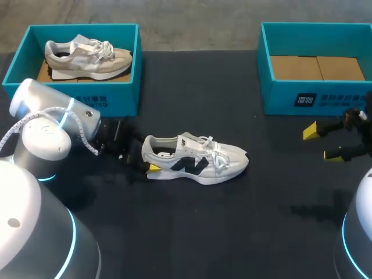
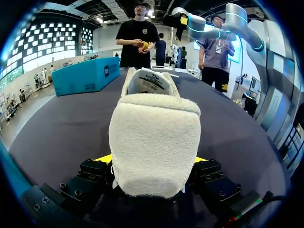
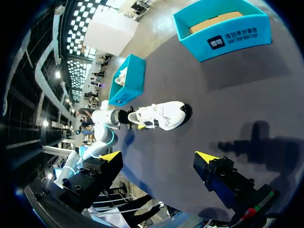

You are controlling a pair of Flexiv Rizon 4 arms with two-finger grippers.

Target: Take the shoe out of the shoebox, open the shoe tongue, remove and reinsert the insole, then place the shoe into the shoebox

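A white sneaker with a dark side logo lies on the black table between the two boxes, toe to the right. My left gripper is at its heel. In the left wrist view the fuzzy heel fills the gap, a yellow tip pressed against each side, so the gripper is shut on the shoe. The sneaker's mouth faces up and the insole shows inside. My right gripper hangs open and empty near the table's right edge, well clear of the sneaker.
A teal shoebox at the back left holds a beige sneaker. A second teal shoebox at the back right shows only its cardboard floor. Bare table lies in front of the white sneaker.
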